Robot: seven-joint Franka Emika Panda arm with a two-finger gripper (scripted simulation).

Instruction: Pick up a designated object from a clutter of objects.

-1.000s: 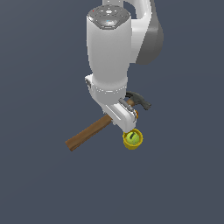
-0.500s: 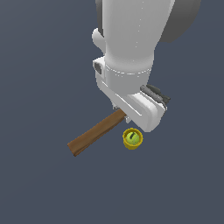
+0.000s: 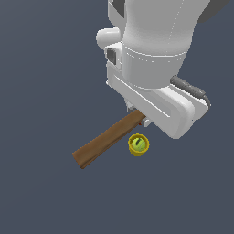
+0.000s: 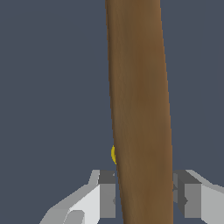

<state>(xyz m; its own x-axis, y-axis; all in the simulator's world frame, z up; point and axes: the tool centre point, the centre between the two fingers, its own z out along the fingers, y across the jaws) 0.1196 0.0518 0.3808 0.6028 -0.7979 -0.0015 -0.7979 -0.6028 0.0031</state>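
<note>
Hammer (image 4: 140, 109) handle runs straight between my gripper (image 4: 144, 199) fingers (image 4: 107, 194); both pads sit right at the wood, one each side, so I read it as clamped on the handle. Exterior view: my arm (image 3: 155, 50) covers the head end, brown handle sticks out toward that view's lower left. Yellow cup with green ball (image 3: 138, 145) sits just beside the handle, near the gripper; only a yellow sliver shows behind the handle in wrist view. Fruit hidden.
</note>
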